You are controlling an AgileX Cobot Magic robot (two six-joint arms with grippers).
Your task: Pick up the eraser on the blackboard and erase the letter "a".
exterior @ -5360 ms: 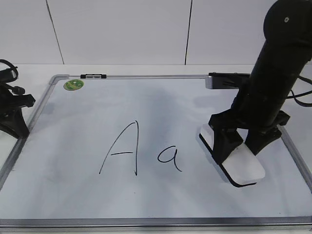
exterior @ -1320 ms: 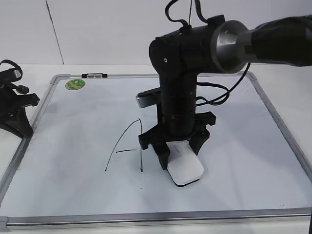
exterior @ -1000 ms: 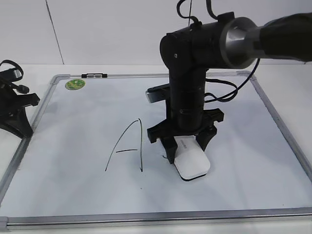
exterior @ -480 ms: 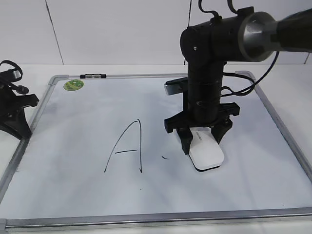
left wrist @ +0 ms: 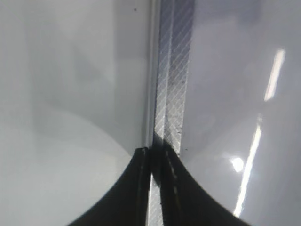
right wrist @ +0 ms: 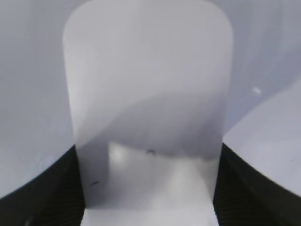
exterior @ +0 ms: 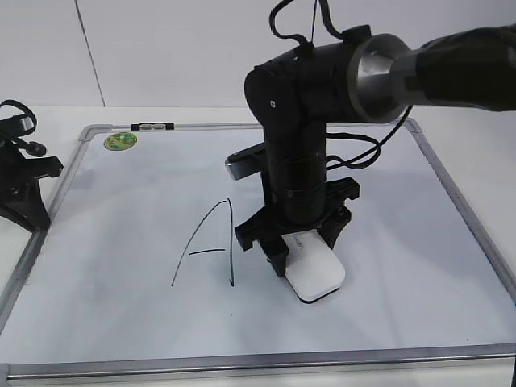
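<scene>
The blackboard (exterior: 121,210) is a white dry-erase board with a grey frame, lying flat on the table. My right gripper (exterior: 298,246) is shut on the white eraser (exterior: 314,272) and presses it on the board just right of the capital "A" (exterior: 208,244). In the right wrist view the eraser (right wrist: 148,94) fills the space between the black fingers. The letter "a" does not show; the eraser and arm cover its spot. My left gripper (exterior: 24,189) rests at the board's left edge; in the left wrist view its jaws (left wrist: 157,155) are shut over the grey frame (left wrist: 174,70).
A round green sticker (exterior: 122,139) and a small black-and-white clip (exterior: 154,126) sit at the board's top left. The right arm's cables hang above the board's upper right. White table surrounds the board, with a wall behind.
The right gripper swept the eraser right, uncovering a small leftover stroke, then back left over that spot. The lowercase "a" seen 5.4 s ago no longer shows. The left arm has not moved.
</scene>
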